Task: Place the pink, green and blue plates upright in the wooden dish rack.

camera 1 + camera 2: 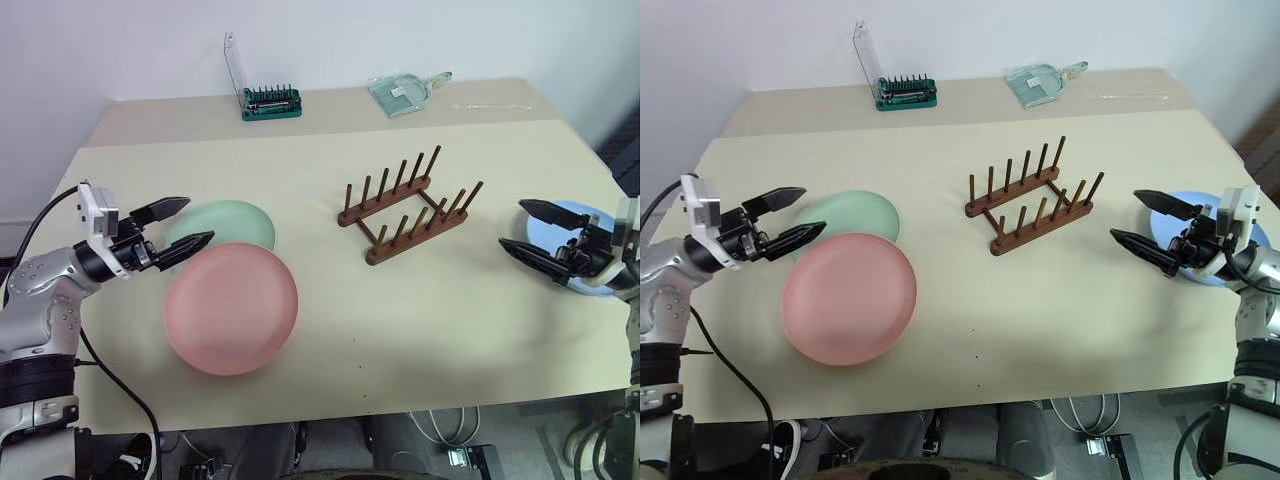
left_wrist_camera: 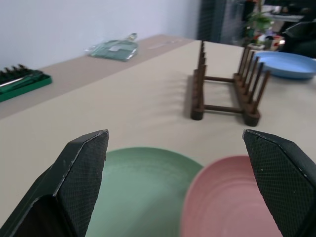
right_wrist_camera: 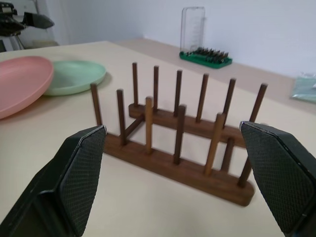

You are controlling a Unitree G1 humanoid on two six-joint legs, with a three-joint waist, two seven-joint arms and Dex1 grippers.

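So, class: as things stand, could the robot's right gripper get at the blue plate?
Probably yes. The right gripper hangs open just above the blue plate, which lies flat near the table's right edge with nothing on it. The wooden dish rack stands off to the side, clear of the way.

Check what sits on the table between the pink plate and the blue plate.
The wooden dish rack, empty, stands between the pink plate and the blue plate. The rest of that stretch is bare tabletop, as the left eye view shows.

Dark wooden dish rack (image 1: 409,206), matt pink plate (image 1: 231,307) (plastic-looking)
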